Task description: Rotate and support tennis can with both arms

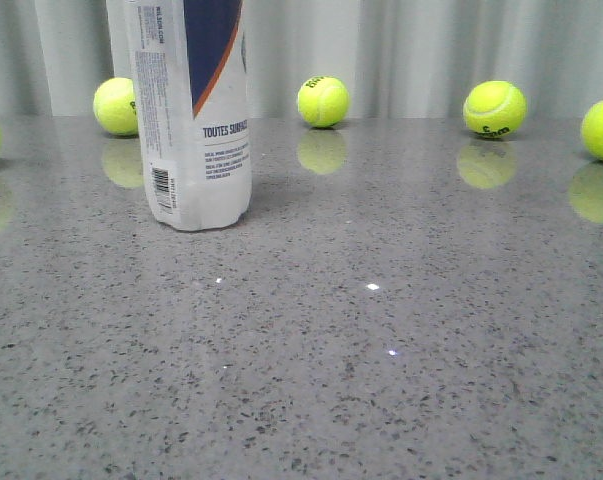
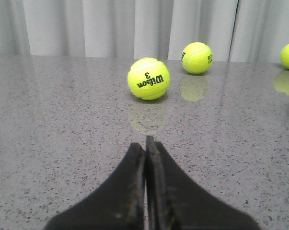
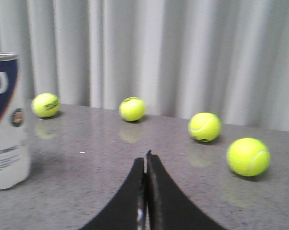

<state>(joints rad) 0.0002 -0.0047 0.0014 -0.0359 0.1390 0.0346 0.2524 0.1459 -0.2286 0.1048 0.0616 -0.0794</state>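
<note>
Nearest in each wrist view, the left gripper (image 2: pixel 145 143) and right gripper (image 3: pixel 146 158) had jaws clenched, grasping nothing. Farther back, at the front view's upper left, the tennis can (image 1: pixel 196 120) stood upright, long axis vertical. A one-sided push could topple it among the tennis balls (image 1: pixel 323 101).

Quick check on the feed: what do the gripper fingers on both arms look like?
Both match: the left gripper and right gripper each have two matte black fingers, broad at the base and curving to thin pointed tips. No cables or markings show; the arms themselves are out of view.
</note>
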